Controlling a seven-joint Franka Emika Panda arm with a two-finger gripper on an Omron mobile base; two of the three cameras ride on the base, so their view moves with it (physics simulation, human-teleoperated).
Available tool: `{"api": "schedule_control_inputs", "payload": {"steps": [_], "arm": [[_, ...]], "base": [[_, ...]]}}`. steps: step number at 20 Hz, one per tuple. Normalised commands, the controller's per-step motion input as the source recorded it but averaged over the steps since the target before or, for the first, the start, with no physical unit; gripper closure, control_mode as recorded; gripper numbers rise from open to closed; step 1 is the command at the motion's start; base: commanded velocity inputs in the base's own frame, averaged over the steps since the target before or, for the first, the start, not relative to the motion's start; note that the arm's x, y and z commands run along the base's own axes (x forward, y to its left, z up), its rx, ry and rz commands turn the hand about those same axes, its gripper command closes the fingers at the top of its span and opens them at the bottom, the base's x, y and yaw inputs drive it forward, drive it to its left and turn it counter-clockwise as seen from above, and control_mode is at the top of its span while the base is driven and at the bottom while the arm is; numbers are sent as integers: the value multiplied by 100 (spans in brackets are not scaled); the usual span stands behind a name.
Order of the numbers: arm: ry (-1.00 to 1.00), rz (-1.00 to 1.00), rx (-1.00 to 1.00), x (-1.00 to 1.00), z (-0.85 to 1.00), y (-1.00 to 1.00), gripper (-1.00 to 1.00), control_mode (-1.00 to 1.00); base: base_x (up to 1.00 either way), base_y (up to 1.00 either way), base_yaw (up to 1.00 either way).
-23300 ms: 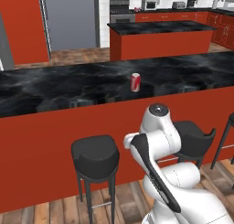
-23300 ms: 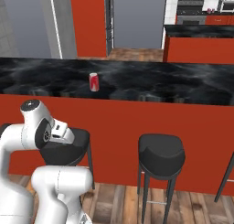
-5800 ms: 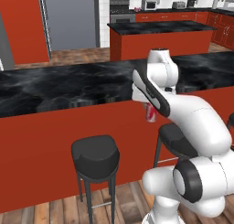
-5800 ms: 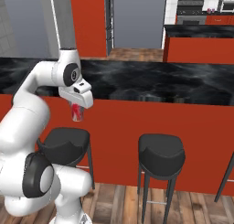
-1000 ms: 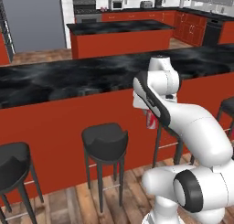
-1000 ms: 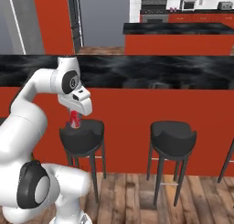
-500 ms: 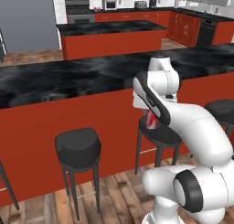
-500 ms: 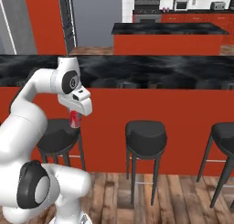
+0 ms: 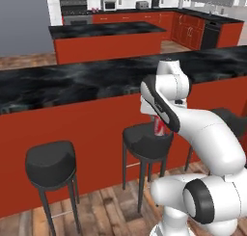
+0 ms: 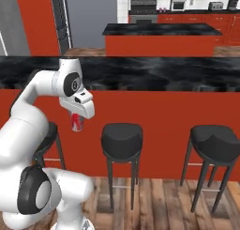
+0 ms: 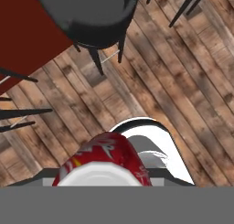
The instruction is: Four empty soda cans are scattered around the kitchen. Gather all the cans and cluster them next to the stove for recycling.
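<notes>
Red soda can [image 10: 77, 122] hangs clenched in your pincer [image 10: 78, 124], tucked close under the wrist so it rides steady while the base drives. Stool [image 10: 122, 136] sits beside it, counter [image 10: 154, 74] just beyond, stove [image 10: 146, 11] far ahead.

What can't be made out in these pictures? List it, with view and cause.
- Gripper fingers: in both base views the hand's white body covers them.
- Soda can: the arm overlaps it in the left base view.
- Stove: too small and far for burner rings in the right base view.
</notes>
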Motion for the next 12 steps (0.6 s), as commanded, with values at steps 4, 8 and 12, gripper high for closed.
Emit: {"api": "schedule_control_inputs", "payload": {"steps": [4, 8, 12], "arm": [[0, 0, 0, 0, 0, 0, 100, 100], [0, 0, 0, 0, 0, 0, 100, 100], [0, 0, 0, 0, 0, 0, 100, 100]], "base": [[1, -68, 0], [0, -67, 0], [0, -67, 0]]}}
